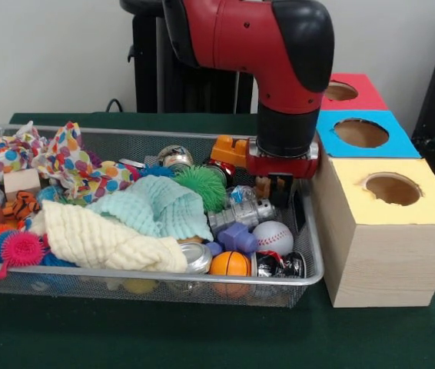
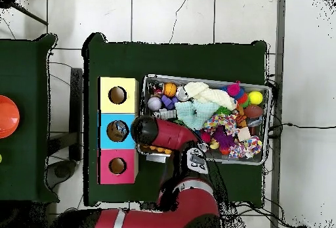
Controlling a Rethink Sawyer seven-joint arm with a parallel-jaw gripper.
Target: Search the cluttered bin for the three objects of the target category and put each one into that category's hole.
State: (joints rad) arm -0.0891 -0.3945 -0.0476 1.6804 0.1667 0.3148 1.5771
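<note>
A wire mesh bin [image 1: 315, 270] holds a heap of toys, balls, cans and cloths. My gripper [image 1: 279, 188] is lowered into its right end, close to the wooden box, just above a silver robot toy [image 1: 240, 215]. Below it lie a baseball [image 1: 273, 237], a small basketball [image 1: 230, 264] and a purple toy [image 1: 237, 237]. The box carries a yellow hole [image 1: 393, 188], a blue hole [image 1: 361, 132] and a red hole [image 1: 339, 91]. In the overhead view the arm [image 2: 147, 131] covers the gripper at the bin's [image 2: 205, 77] left end.
A teal cloth [image 1: 156, 207], a yellow cloth [image 1: 102, 238] and a polka-dot cloth [image 1: 71, 157] cover much of the bin. A green spiky ball [image 1: 200, 187], an orange toy [image 1: 229, 150] and a can [image 1: 175, 156] lie near the gripper. The box wall stands right beside it.
</note>
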